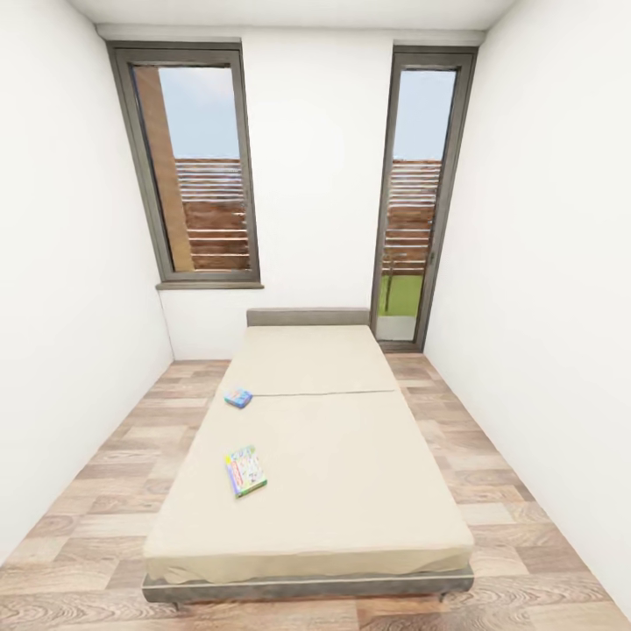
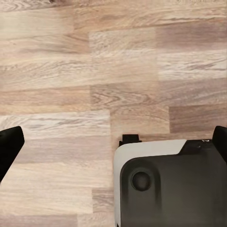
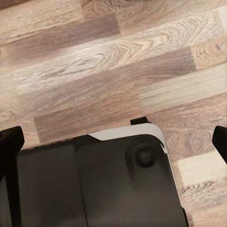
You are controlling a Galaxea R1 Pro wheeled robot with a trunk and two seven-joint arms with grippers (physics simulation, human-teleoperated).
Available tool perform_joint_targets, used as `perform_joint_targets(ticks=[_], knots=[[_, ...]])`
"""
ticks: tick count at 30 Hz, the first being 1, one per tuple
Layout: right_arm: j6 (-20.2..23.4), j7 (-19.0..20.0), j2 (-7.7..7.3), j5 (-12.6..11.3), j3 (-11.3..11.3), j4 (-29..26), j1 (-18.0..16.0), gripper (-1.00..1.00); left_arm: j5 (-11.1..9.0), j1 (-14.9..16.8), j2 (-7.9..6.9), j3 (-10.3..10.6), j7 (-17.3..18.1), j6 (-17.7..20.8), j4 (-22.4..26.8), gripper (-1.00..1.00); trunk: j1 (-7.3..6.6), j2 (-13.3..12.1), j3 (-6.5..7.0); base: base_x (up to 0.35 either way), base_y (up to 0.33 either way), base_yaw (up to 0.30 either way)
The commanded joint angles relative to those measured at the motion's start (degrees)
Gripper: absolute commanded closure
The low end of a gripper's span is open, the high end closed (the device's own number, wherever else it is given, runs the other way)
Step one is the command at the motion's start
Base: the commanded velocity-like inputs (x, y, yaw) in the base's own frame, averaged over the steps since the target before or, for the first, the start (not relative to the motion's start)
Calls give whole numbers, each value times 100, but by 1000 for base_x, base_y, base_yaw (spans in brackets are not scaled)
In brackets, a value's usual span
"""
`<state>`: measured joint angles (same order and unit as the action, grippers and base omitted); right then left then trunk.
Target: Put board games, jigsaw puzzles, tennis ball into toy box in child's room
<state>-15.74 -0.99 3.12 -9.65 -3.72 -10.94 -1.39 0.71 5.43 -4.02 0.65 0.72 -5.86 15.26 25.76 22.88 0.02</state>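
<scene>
two board games on bed, box print too small to read

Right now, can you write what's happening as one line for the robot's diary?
place: child's room | bed: near board game, far board game | left end effector: open, empty, over floor | right end effector: open, empty | stage: approaching bed

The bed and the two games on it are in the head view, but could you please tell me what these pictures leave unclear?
- Larger board game, head view: lid print too small to read.
- Smaller board game, head view: too small and blurred for any detail.
- Bed, head view: the floor under it is hidden.
- Left pincer and right pincer, wrist views: fingers cut off at the edges.
</scene>
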Motion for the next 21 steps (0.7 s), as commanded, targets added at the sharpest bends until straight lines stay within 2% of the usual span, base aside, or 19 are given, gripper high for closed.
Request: perform_joint_targets(ticks=[1,10,21], knots=[[-21,9,4,-10,-36,4,-2,-100,8,2,-2,6,7,-20,-6,-100,3,3,-2,75,3,0],[-24,8,4,-10,-37,4,-2,-100,8,2,-2,9,7,-20,-6,-100,3,3,-2,89,13,0],[-25,6,4,-10,-39,4,-2,-100,7,2,-2,11,7,-19,-6,-100,3,3,-2,182,142,0]])
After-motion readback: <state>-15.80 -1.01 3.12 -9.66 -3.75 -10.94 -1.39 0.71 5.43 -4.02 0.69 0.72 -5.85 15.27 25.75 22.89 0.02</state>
